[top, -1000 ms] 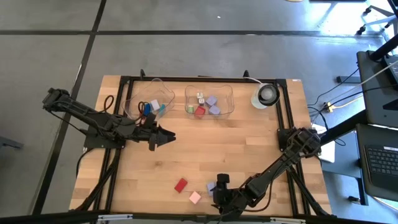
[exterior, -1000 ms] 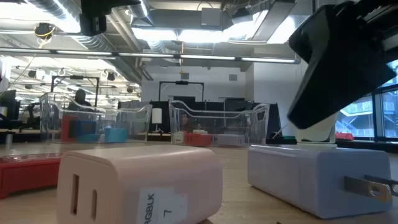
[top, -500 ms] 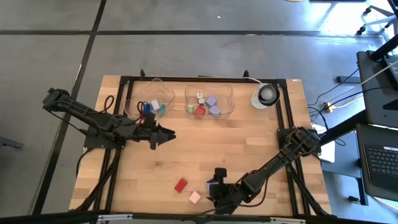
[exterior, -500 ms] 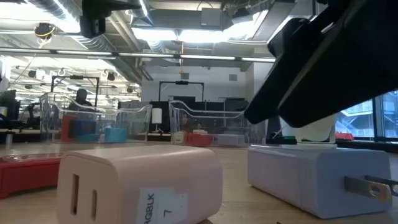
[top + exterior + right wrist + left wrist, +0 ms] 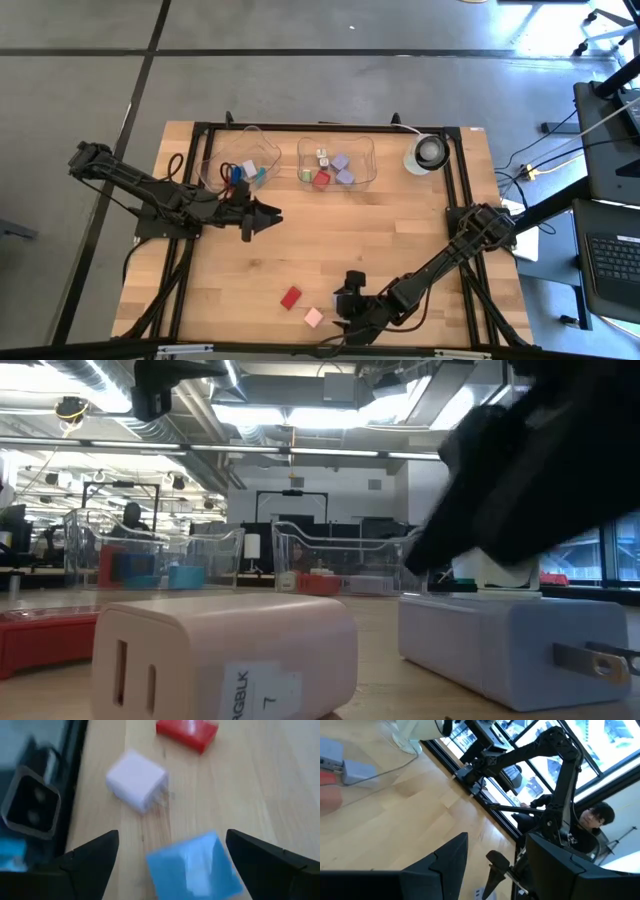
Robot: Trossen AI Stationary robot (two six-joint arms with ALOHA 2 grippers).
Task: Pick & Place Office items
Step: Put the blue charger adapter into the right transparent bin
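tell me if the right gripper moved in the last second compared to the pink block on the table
Yes. In the low view the right gripper has shifted left compared to the unmoved small pink block.

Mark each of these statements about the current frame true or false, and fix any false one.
1. The right gripper is open above a lavender-blue block. True.
2. The red block on the bare table lies inside a tray. False: it lies on the wood, near the pink block.
3. The left gripper holds a block. False: its open fingers hold nothing, near the left clear tray.
4. The right clear tray holds several blocks. True.
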